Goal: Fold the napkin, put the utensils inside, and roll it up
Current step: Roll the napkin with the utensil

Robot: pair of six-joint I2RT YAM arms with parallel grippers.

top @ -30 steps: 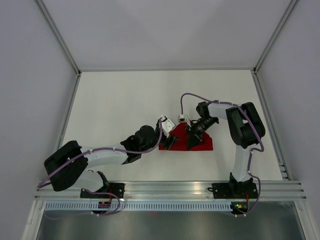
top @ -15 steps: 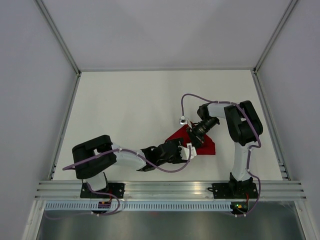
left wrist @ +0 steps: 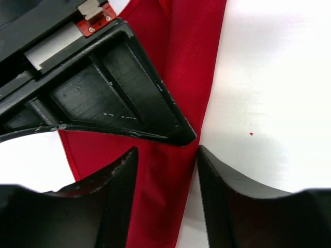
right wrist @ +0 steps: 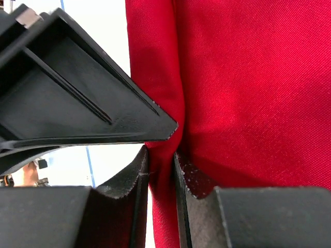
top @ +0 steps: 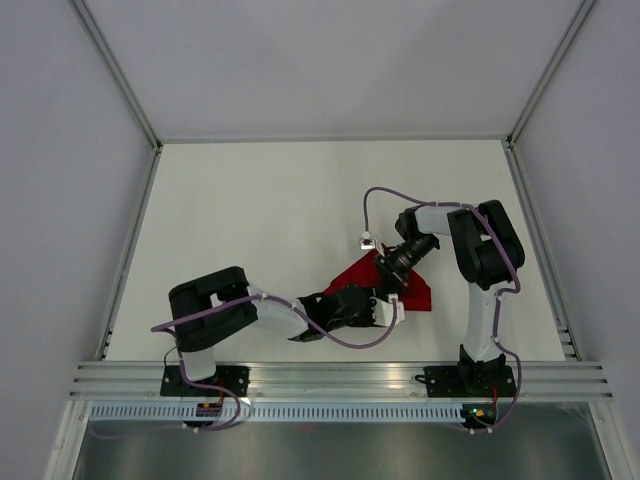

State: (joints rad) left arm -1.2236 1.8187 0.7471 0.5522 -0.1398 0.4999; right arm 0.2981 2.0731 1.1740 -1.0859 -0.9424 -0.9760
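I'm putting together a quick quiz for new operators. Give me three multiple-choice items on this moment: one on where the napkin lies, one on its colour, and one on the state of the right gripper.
1. Where on the table does the napkin lie?
A. Far left corner
B. Near half, right of centre
C. Middle of the far edge

2. What colour is the napkin?
A. Red
B. Blue
C. White

3. What state is the right gripper in?
A. Open, clear of the cloth
B. Out of sight in every view
C. Shut on a fold of the napkin

Answers:
1. B: the top view shows it close to the arms' bases, nearer the right arm.
2. A: it is bright red in all three views.
3. C: the right wrist view shows a ridge of cloth pinched between its fingers.
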